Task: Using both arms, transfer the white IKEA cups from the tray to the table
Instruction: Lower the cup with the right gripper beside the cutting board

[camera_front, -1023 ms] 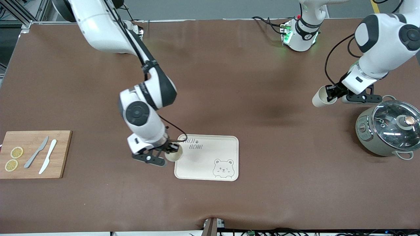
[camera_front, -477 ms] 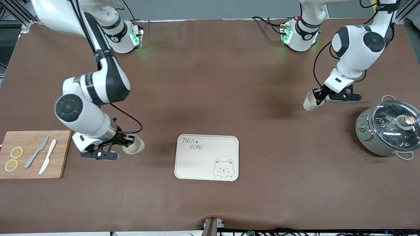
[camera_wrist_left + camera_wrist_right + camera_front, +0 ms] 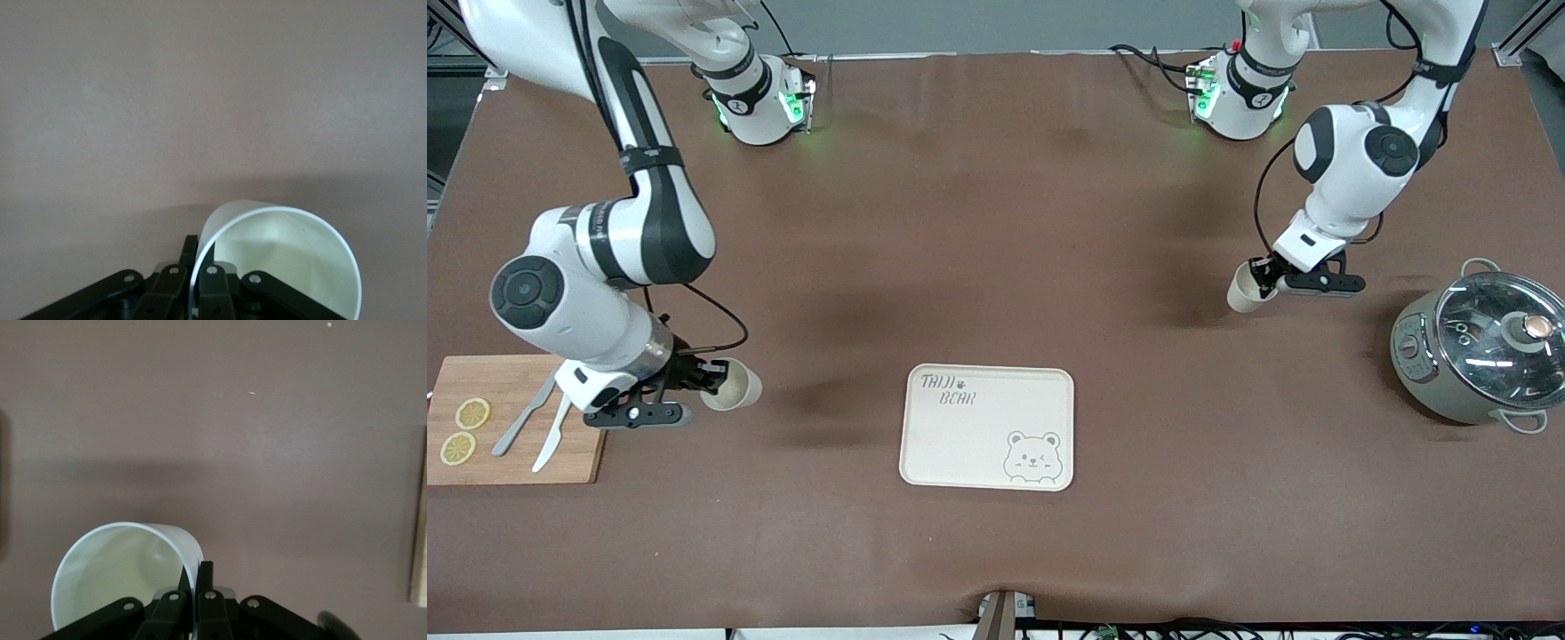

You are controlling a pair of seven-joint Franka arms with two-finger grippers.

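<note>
My right gripper (image 3: 710, 373) is shut on the rim wall of one white cup (image 3: 734, 387), held tilted over the bare table between the cutting board and the tray. The right wrist view shows one finger inside and one outside the cup (image 3: 120, 577), with the gripper (image 3: 195, 580) pinching its wall. My left gripper (image 3: 1261, 277) is shut on the second white cup (image 3: 1240, 295), held tilted over the table beside the pot, toward the table's middle. The left wrist view shows that cup (image 3: 293, 260) pinched at its rim by the gripper (image 3: 199, 270).
A cream bear-printed tray (image 3: 969, 440) lies in the middle, near the front camera. A wooden cutting board (image 3: 516, 382) with two knives and lemon slices lies at the right arm's end. A lidded pot (image 3: 1480, 347) stands at the left arm's end.
The right arm has carried its cup from the tray's edge toward the cutting board. The left arm has carried its cup away from the pot, toward the table's middle.
</note>
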